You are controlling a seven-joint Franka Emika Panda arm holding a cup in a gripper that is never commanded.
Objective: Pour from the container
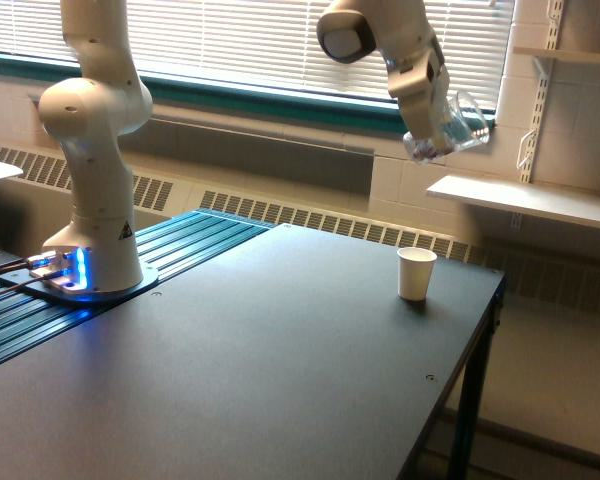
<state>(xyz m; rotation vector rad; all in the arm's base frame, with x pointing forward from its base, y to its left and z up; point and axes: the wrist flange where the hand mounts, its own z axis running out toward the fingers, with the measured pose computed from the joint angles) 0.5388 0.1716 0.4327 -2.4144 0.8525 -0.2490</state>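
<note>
Exterior view. Panda arm reaches in from its base at the view's left; gripper (pixel 432 118) is clamped on the container (pixel 452 128), a small clear cup w/ rounded rim, held high in front of the window blinds (pixel 260 45). The cup's long axis lies tilted, mouth toward the view's right and slightly up; a faint dark patch shows low inside it, contents too blurred to name. The white paper cup (pixel 416 273) stands upright on the table (pixel 280 360) near its far right edge, below the container and a little to the view's left, well apart vertically. Judged: pour has not begun, and the mouth points away from the cup beneath. Materials: container is see-through and glossy; paper cup is opaque, matte, tapered; table top is dark, flat, dull; arm links are smooth white shells.
</note>
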